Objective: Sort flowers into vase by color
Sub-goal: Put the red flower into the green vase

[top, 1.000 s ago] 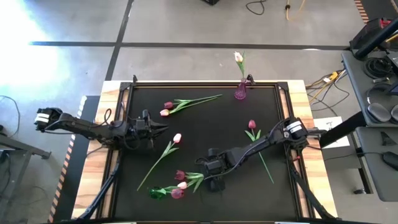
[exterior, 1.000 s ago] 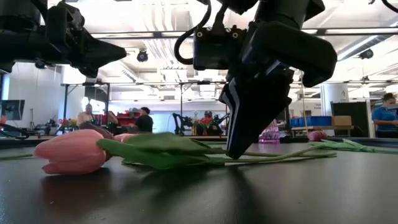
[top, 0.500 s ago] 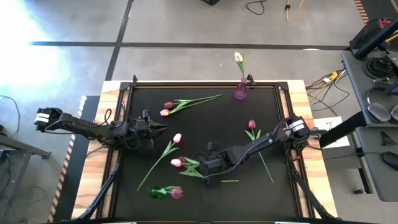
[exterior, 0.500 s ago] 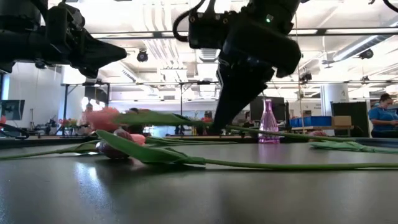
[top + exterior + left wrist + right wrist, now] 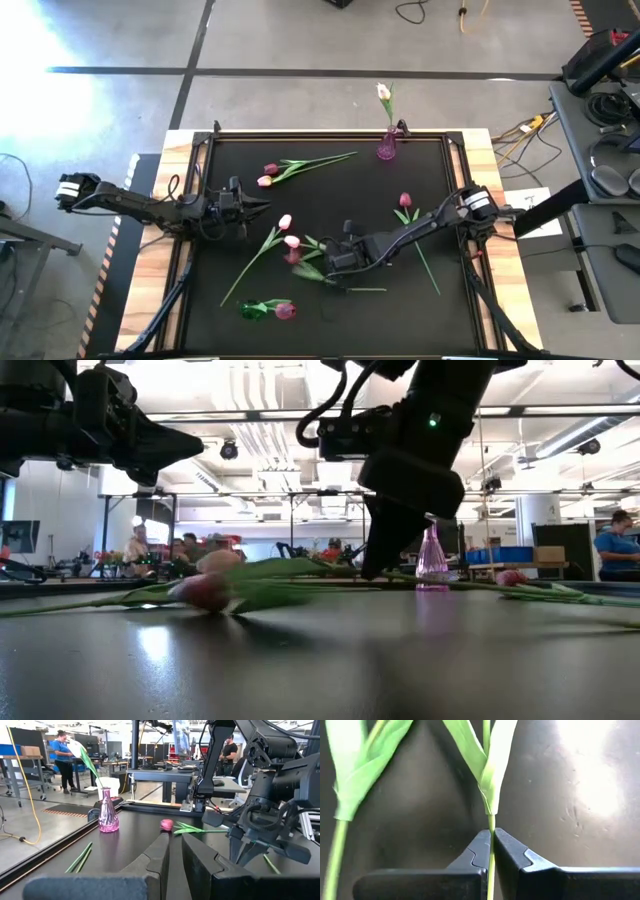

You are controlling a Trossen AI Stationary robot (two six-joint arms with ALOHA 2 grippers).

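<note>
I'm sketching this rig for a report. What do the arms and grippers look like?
Both arms are black, jointed, with looping black cables. The left gripper and right gripper each end in two dark tapered fingers. The right arm carries a white round cap near its base; a small green light shows in the low view.

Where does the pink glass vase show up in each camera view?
High view: pink vase at the mat's far edge, one pale tulip in it.
Low view: vase right of centre, behind the right pincer.
Left wrist view: vase at left.
Right wrist view: not in it.
Shared landmark: that pale tulip.
</note>
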